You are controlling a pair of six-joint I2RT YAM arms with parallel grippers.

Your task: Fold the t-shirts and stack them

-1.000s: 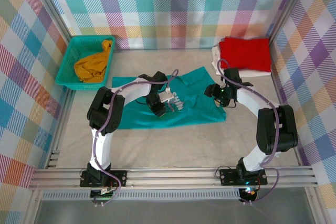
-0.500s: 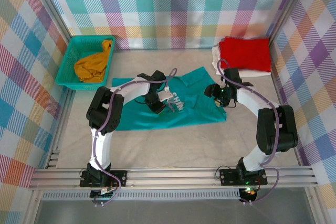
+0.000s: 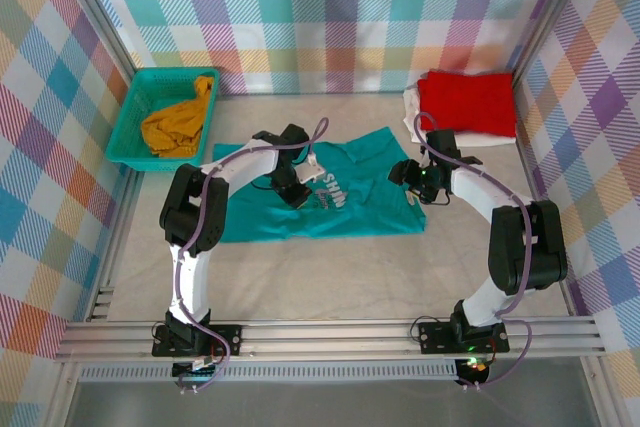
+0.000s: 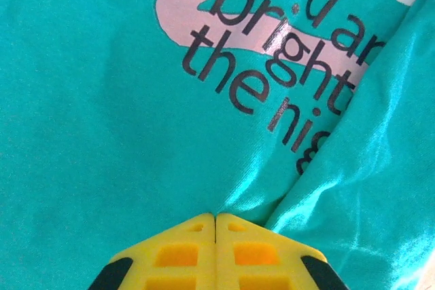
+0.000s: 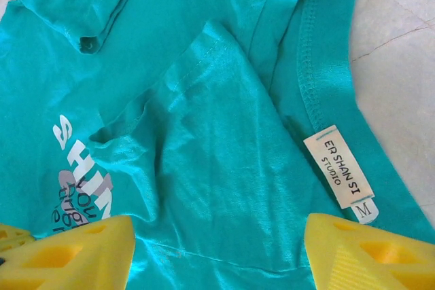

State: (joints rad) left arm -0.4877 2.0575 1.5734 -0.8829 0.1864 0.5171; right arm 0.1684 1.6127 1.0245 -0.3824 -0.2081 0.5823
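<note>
A teal t-shirt point(image 3: 365, 215) with a white "SHINE" print lies spread across the middle of the table. My left gripper point(image 3: 297, 193) sits on its centre beside the print. In the left wrist view that gripper point(image 4: 216, 216) is shut, with a pucker of teal cloth point(image 4: 102, 100) pinched at the tips. My right gripper point(image 3: 411, 176) hovers at the shirt's right side. In the right wrist view it point(image 5: 219, 236) stands open over the teal cloth point(image 5: 204, 134), near the collar label point(image 5: 342, 174). A folded red t-shirt point(image 3: 466, 102) lies on a white one point(image 3: 411, 107) at the back right.
A teal mesh basket point(image 3: 135, 112) at the back left holds a crumpled mustard-yellow t-shirt point(image 3: 178, 125). Plaid walls close in the table on the left, back and right. Bare tabletop point(image 3: 330, 272) lies in front of the teal shirt.
The left gripper closed on the teal cloth and drew it toward the back left, so the print now lies flatter and readable. The right arm stayed put.
</note>
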